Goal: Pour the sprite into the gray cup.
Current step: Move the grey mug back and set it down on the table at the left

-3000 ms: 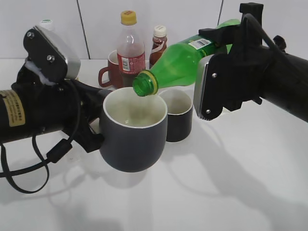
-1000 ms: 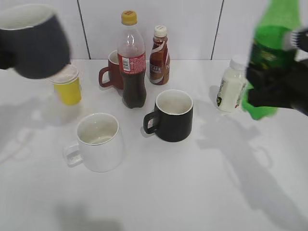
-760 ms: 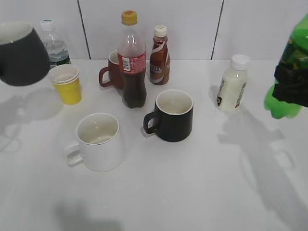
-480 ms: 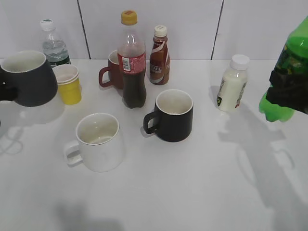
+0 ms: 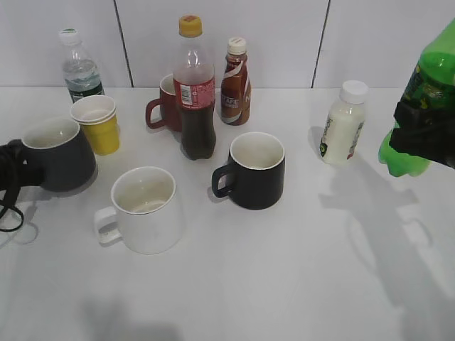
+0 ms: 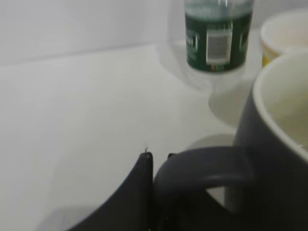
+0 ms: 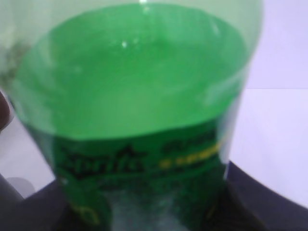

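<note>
Reads "Sprite" on the sprite (image 7: 139, 120) label. Reads part of "CAFE" on the brown bottle (image 5: 234, 82)

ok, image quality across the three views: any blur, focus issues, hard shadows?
Exterior: sharp, even light, soft shadows on the table, no strong glare. Left wrist: soft focus throughout; gray cup fills the right side, the water bottle behind it blurry. Right wrist: sprite too close, blurred and filling the frame, label barely readable.
</note>
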Controlling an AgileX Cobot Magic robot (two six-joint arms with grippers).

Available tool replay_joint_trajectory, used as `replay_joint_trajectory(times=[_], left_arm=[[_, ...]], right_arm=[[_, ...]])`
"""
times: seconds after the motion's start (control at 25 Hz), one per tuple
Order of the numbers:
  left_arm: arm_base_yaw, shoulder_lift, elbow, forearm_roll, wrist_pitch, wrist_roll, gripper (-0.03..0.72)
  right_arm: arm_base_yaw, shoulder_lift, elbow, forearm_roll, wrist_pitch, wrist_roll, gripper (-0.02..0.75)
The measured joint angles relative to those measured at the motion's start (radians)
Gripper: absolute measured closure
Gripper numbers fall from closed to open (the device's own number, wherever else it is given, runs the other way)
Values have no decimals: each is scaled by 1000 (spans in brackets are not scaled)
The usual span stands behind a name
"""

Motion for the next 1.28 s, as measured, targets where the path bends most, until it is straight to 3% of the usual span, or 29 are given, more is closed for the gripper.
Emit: replay_joint_trajectory(times=[0.64, 0.92, 1.28], left_arm=[[0, 33, 38, 6, -35, -1, 617], [1, 31, 115, 28, -116, -11, 547], [1, 23, 192, 32, -159, -12, 398]], right_arm=[[0, 0, 0, -10, -2, 5, 345], [0, 0, 0, -21, -2, 12, 345], [0, 0, 0, -27, -2, 37, 345]])
